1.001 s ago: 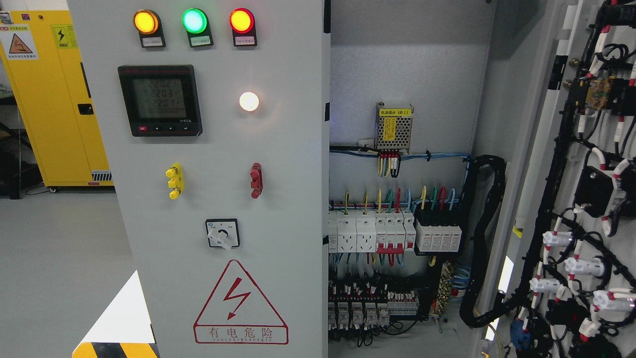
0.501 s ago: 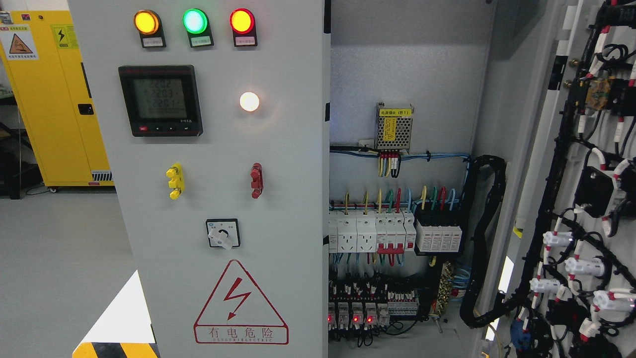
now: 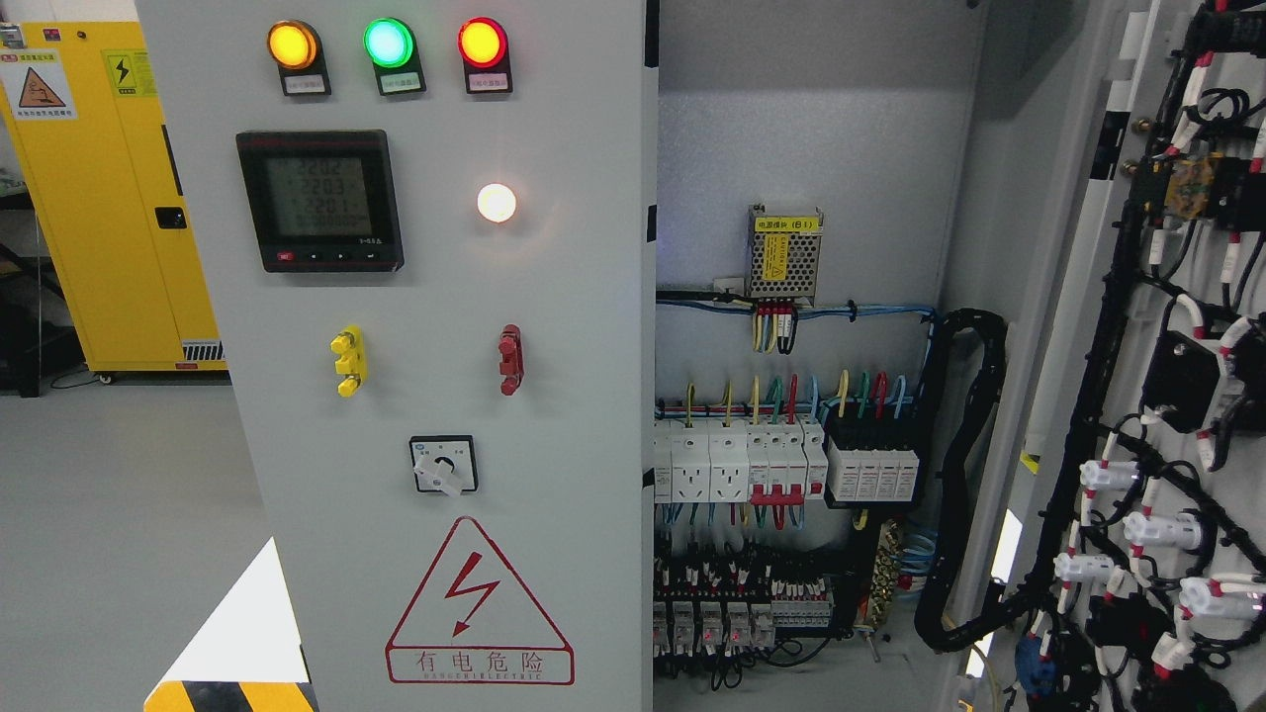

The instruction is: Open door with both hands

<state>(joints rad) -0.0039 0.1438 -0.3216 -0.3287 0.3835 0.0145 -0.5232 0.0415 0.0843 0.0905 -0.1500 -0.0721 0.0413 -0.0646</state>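
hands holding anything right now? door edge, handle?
Cannot be told: neither hand is in view. The right door stands swung open with its wiring showing, the left door faces the camera, and nothing touches either.

Grey left door [image 3: 554, 297] shut, faces camera, carries lamps, meter, switch and red warning triangle. Right door [image 3: 1157, 376] swung wide open at right edge, inner side showing, covered in black wiring.
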